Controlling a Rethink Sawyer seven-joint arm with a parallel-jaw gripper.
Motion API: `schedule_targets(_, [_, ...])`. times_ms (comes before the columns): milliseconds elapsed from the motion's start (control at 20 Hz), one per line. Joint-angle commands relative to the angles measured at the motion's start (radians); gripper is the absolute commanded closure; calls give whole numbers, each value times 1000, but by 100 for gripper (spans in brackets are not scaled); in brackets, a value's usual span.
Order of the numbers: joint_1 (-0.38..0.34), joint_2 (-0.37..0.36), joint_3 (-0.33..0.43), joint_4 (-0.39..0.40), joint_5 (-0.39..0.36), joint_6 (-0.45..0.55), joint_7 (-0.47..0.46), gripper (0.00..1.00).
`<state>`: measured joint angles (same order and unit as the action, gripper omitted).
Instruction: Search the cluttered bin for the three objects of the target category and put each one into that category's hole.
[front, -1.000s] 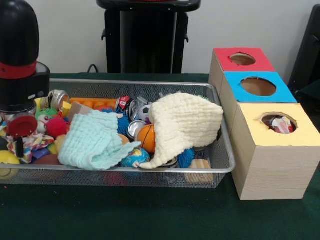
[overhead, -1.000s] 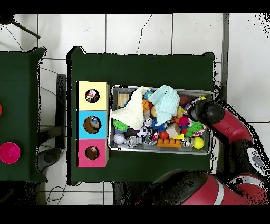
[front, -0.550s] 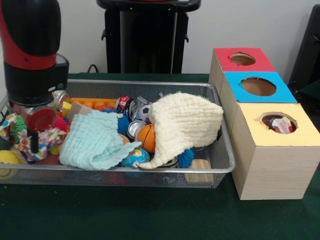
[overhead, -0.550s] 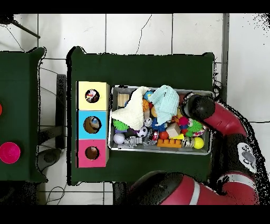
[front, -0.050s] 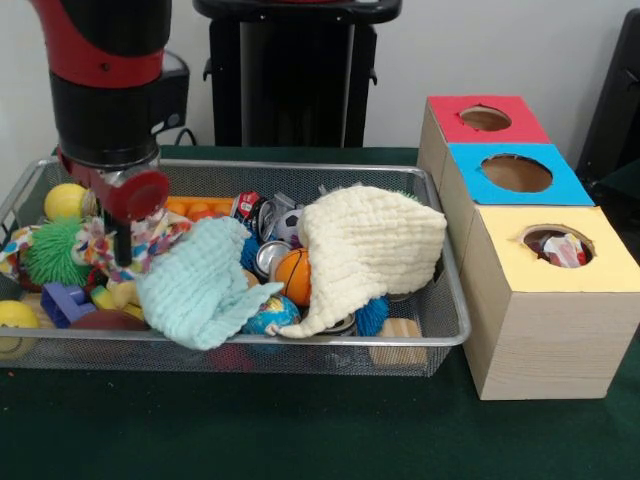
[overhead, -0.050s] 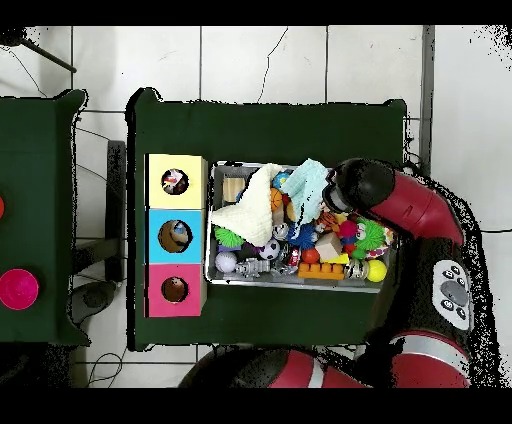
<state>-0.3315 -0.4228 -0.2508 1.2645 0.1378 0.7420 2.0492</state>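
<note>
One tool (front, -0.050s: 122, 243) clamped on a multicoloured patterned cloth (front, -0.050s: 148, 236), above the bin (front, -0.050s: 440, 300).

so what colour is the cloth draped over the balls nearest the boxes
Pale cream-yellow cloth, clearest in the front view.

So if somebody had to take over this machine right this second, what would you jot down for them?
Gripper: appears shut on the patterned cloth, lifted over the wire bin, at its left end in the front view.
Done: the yellow box already has a patterned item in its hole.
Left: probably carry the held cloth to that hole. The mint cloth and cream cloth lie in the bin over the toys.
</note>
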Motion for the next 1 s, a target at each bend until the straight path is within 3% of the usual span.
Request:
schedule_targets(50, [44, -53, -28, -33, 75, 209, 300, 100])
schedule_targets(350, [99, -70, -50, 36, 132, 177, 370, 100])
schedule_targets(600, [186, -56, -127, 22, 145, 186, 459, 100])
schedule_targets(900, [227, -9, -123, 33, 166, 176, 477, 100])
schedule_targets(1000, [236, 4, -104, 53, 183, 131, 492, 100])
